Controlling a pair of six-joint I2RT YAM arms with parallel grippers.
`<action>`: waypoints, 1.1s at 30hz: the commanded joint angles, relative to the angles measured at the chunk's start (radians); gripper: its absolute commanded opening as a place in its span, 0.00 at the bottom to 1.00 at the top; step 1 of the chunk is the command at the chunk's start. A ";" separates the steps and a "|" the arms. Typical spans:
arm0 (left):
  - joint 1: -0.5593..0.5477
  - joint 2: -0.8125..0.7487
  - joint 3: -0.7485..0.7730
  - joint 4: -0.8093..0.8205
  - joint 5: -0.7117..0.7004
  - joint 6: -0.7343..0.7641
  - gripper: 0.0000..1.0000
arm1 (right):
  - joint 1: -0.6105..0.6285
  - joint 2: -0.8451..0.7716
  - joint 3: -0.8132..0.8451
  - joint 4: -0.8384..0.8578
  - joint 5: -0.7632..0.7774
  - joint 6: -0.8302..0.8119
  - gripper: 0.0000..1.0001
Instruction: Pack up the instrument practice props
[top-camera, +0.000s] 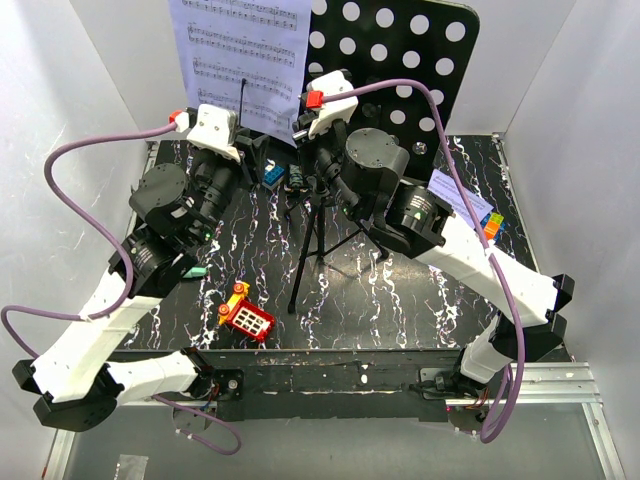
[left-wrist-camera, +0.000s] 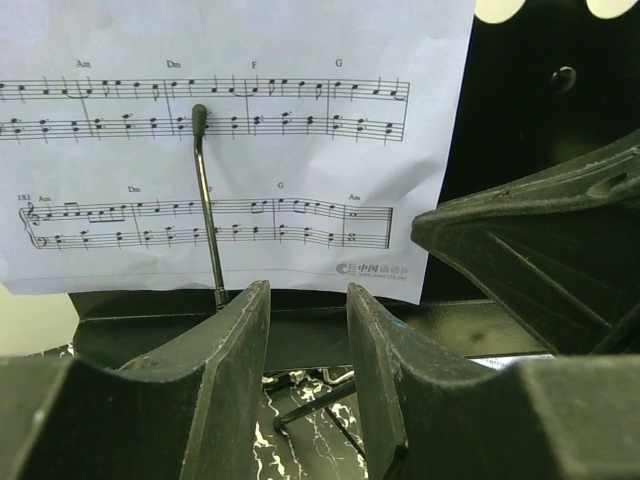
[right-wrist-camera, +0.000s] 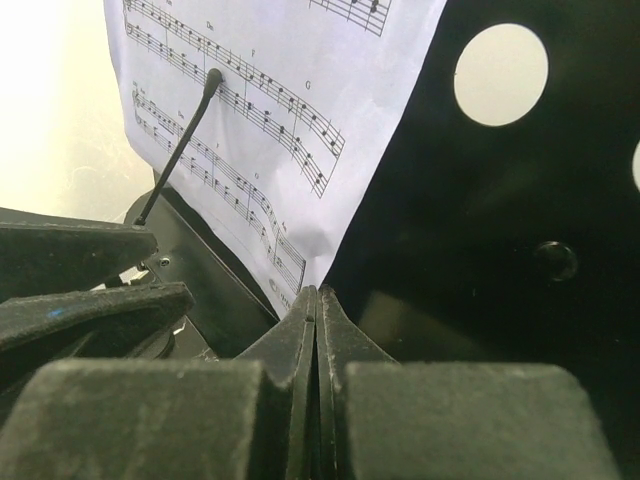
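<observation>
Right hand: the right gripper (right-wrist-camera: 315, 300) is closed, with its two fingers pressed flat together. Its tips sit right at the low corner of the page. I cannot tell if the paper is caught between them.
Left hand: the left gripper (left-wrist-camera: 308, 300) is open, with a gap between its fingers, and it holds nothing. It points at the black ledge (left-wrist-camera: 150, 325) under the page.
Page: the white sheet-music page (left-wrist-camera: 250, 150) fills the upper left of both wrist views. It stands up tall, leaning back on the stand.
Wire: a thin black wire arm (left-wrist-camera: 207, 200) lies over the front of the page, just above the left gripper.
Stand: the tall black tripod music stand (top-camera: 316, 225) is in the middle of the top view. Its hole-punched metal desk (right-wrist-camera: 480, 200) is behind the page.
Which way: the page is ahead of both hands and above them. Its long side goes up and down.
Nearer hand: the right gripper, I think, since it is at the corner. The left gripper is just under the bottom edge.
Watch out: the wire looks like it pins the page, so a hard pull could tear it.
</observation>
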 joint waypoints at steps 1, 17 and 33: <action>-0.004 -0.023 -0.013 0.029 -0.038 0.035 0.36 | -0.002 -0.032 0.025 0.046 0.013 0.000 0.01; -0.004 0.051 -0.007 0.128 -0.096 0.137 0.24 | -0.002 -0.064 -0.010 0.024 -0.001 0.009 0.01; 0.002 0.054 -0.037 0.180 -0.118 0.162 0.00 | -0.002 -0.070 -0.023 0.018 -0.012 0.010 0.01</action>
